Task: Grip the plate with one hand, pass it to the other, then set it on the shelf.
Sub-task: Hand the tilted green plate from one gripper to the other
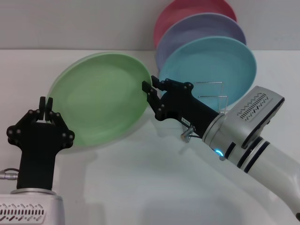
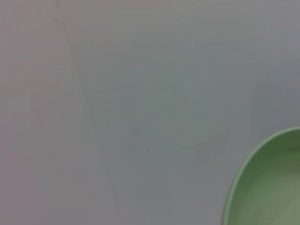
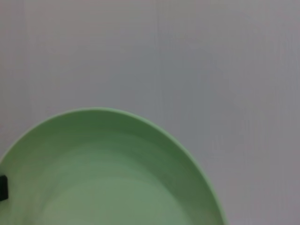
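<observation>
The light green plate (image 1: 101, 98) hangs tilted above the table between both arms. At its left rim, my left gripper (image 1: 46, 106), on its white-and-grey arm, has its fingers pinched together on the edge. My right gripper (image 1: 151, 86), on its white-and-grey arm, clamps the plate's right rim, one finger (image 1: 146, 87) in front of it. The plate's rim also fills a corner of the left wrist view (image 2: 267, 183), and the plate (image 3: 108, 173) takes up the nearer half of the right wrist view. The silver wire shelf (image 1: 213, 93) stands behind my right gripper, partly hidden.
Three plates stand upright in the shelf at the back right: turquoise (image 1: 220, 61) in front, lavender (image 1: 206, 28) behind it, pink (image 1: 183, 14) last. The white table (image 1: 140, 178) stretches toward me, and a grey wall rises behind it.
</observation>
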`<state>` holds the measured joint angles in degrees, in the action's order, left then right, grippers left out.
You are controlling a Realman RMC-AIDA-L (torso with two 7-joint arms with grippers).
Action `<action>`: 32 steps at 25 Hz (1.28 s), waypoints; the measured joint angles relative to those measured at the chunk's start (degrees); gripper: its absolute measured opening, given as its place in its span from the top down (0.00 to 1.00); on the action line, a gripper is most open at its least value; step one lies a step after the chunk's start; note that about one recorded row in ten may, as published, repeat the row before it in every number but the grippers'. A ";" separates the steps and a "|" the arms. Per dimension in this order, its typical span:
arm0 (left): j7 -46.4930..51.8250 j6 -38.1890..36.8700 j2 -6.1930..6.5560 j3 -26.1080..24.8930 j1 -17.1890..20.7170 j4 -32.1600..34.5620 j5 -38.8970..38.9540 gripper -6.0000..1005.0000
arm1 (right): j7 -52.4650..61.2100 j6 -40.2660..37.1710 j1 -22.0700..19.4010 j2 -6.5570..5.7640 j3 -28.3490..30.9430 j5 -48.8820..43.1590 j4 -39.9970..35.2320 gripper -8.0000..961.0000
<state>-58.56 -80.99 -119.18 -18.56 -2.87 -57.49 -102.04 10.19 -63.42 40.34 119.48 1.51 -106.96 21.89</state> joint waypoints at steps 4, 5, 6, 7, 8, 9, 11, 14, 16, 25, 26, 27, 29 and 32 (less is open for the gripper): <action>-0.05 0.01 0.00 0.12 -0.07 0.01 0.00 0.95 | -0.07 0.05 0.06 0.02 -0.01 0.00 -0.13 0.76; -0.05 0.01 0.00 0.12 -0.08 0.01 0.00 0.95 | -0.09 0.05 0.07 0.04 -0.02 0.03 -0.17 0.77; -0.05 0.01 0.00 0.12 -0.10 0.01 0.00 0.95 | -0.09 0.05 0.08 0.04 -0.02 0.05 -0.19 0.79; -0.06 0.02 0.00 0.14 -0.11 0.01 0.00 0.95 | -0.09 0.05 0.08 0.04 -0.02 0.05 -0.19 0.80; -0.06 0.03 0.00 0.18 -0.12 0.01 0.00 0.95 | -0.09 0.05 0.09 0.04 -0.02 0.07 -0.22 0.81; -0.07 0.04 0.00 0.23 -0.15 0.02 0.00 0.95 | -0.09 0.05 0.09 0.05 -0.02 0.08 -0.27 0.81; -0.07 0.05 0.00 0.29 -0.20 0.05 0.00 0.95 | -0.09 0.05 0.09 0.05 -0.02 0.09 -0.33 0.81; -0.07 0.05 0.00 0.29 -0.28 0.10 0.00 0.95 | -0.09 0.06 0.14 0.05 -0.02 0.09 -0.41 0.81; -0.07 0.08 0.00 0.29 -0.31 0.10 0.00 0.95 | -0.09 0.06 0.18 0.05 -0.02 0.09 -0.43 0.83; -0.07 0.22 0.00 0.28 -0.30 0.17 0.00 0.95 | -0.09 0.05 0.18 0.05 -0.02 0.09 -0.53 0.86; -0.07 0.22 0.00 0.28 -0.31 0.18 0.00 0.95 | -0.09 0.05 0.18 0.05 -0.02 0.09 -0.53 0.87; -0.07 0.22 0.00 0.28 -0.33 0.18 0.00 0.95 | -0.09 0.05 0.18 0.05 -0.02 0.09 -0.53 0.88; -0.07 0.23 0.00 0.28 -0.37 0.21 0.00 0.95 | -0.09 0.05 0.19 0.05 -0.02 0.09 -0.53 0.90; -0.07 0.29 0.00 0.28 -0.42 0.27 0.00 0.95 | -0.09 0.05 0.24 0.05 -0.02 0.09 -0.53 0.91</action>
<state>-58.62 -80.69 -119.18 -18.28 -3.29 -57.23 -102.04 10.10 -63.37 40.58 119.53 1.49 -106.87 21.35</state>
